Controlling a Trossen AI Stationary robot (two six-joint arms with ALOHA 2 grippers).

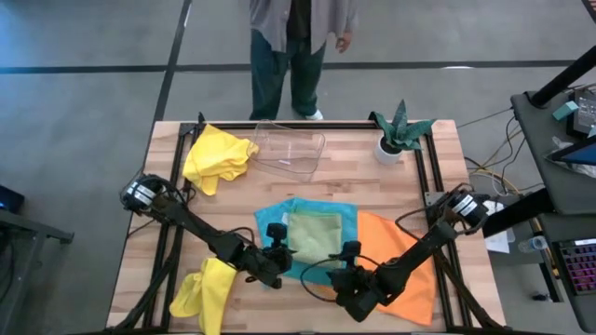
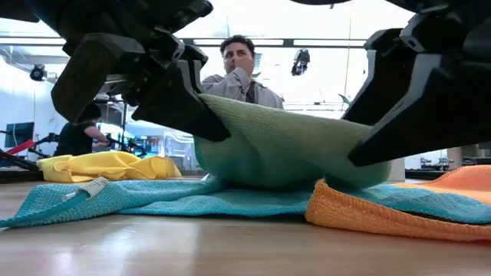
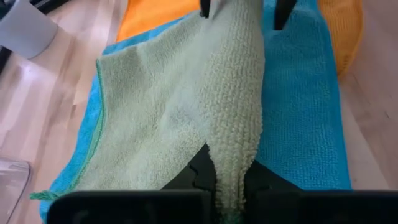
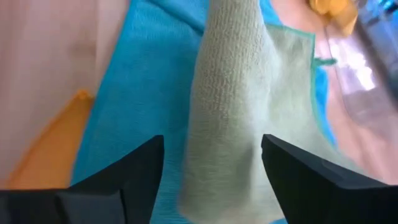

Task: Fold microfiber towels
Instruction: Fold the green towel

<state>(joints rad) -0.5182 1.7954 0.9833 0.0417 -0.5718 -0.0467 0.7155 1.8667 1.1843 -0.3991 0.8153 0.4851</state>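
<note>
A sage green towel (image 1: 314,234) lies on a turquoise towel (image 1: 340,216), which partly covers an orange towel (image 1: 405,265) at the near right. My left gripper (image 3: 227,180) is shut on the green towel's near edge, and that edge rises as a ridge (image 2: 284,149) above the turquoise towel. My right gripper (image 4: 214,155) stands open at the ridge's other end, one finger on each side of the cloth. One yellow towel (image 1: 219,156) lies crumpled at the far left and another (image 1: 205,293) at the near left. My left gripper pinches the green towel's near edge (image 3: 229,163) between its two fingers, the cloth bunched into a fold there. The fingers slant down from the table's near left. The held edge is lifted, and the towel's far part (image 3: 149,118) lies on the turquoise towel. My right gripper has the ridge (image 4: 230,118) between its open fingers; I cannot tell whether a finger touches the cloth.
A clear plastic tray (image 1: 291,149) stands at the far middle and a small potted plant (image 1: 399,130) at the far right. A person (image 1: 293,46) stands beyond the far edge. Bare wood shows at the table's near edge (image 2: 230,249).
</note>
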